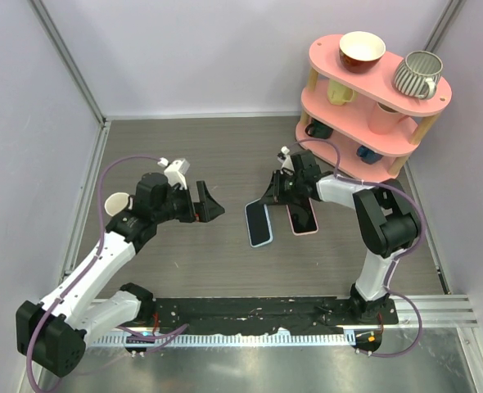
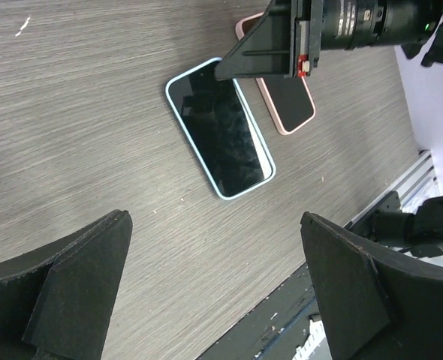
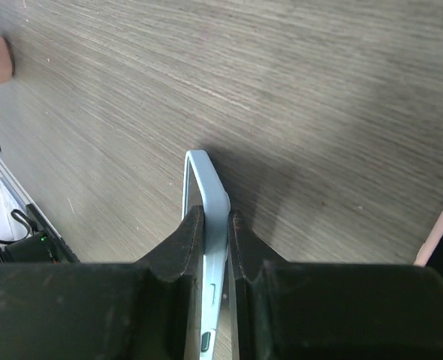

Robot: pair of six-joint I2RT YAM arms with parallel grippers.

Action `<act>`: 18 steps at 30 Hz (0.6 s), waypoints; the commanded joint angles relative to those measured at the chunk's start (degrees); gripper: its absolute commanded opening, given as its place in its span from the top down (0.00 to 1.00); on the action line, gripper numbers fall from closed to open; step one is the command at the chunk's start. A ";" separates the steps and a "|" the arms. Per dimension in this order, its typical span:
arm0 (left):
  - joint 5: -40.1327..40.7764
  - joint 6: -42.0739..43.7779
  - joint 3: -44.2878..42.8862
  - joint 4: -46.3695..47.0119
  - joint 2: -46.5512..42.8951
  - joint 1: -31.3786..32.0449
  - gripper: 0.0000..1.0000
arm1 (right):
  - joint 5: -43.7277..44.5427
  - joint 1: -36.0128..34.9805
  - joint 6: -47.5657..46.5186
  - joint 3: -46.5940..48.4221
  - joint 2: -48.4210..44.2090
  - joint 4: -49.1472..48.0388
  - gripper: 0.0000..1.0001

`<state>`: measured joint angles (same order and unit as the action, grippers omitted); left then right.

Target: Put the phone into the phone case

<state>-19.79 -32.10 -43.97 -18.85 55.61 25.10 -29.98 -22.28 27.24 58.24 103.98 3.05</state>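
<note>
A dark-screened phone (image 2: 221, 131) sits framed by a light-blue phone case (image 1: 259, 223) (image 2: 178, 112), lying on the wooden table at centre. My right gripper (image 1: 271, 196) (image 3: 215, 214) is shut on the far end of that case, whose light-blue edge (image 3: 206, 180) runs edge-on between the two fingers. In the left wrist view one right finger (image 2: 255, 56) covers the case's far corner. My left gripper (image 1: 212, 208) (image 2: 214, 225) hovers to the left of the phone, open wide with nothing between its fingers.
A second phone in a pink case (image 1: 303, 219) (image 2: 285, 105) lies just right of the blue one. A pink shelf (image 1: 364, 110) with cups stands at the back right. A white cup (image 1: 116, 202) sits behind the left arm. A black rail (image 1: 266, 315) runs along the near edge.
</note>
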 commanded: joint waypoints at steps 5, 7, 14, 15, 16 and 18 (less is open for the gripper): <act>1.68 5.73 1.69 5.31 -1.83 0.03 0.00 | 15.55 1.80 -6.42 6.18 3.68 2.93 0.82; 2.82 6.08 2.48 6.36 -2.26 0.03 0.00 | 16.35 2.33 -4.93 6.54 4.20 3.37 0.73; 0.98 5.91 1.87 7.51 -1.47 0.03 0.00 | 19.43 2.68 0.09 5.57 4.04 3.63 0.66; 0.81 5.91 1.69 7.17 -1.56 0.03 0.00 | 19.95 2.68 0.09 5.31 3.34 3.72 0.58; 0.72 5.64 1.43 6.99 -2.26 0.03 0.00 | 20.57 2.68 0.26 4.61 2.11 3.81 0.26; 0.98 5.38 0.64 6.64 -3.31 0.03 0.00 | 22.15 2.68 0.09 3.73 -2.71 3.98 0.09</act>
<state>-18.48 -27.53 -41.69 -14.87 54.54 25.10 -17.04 -20.27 28.12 63.44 107.02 5.32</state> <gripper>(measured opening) 0.996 0.793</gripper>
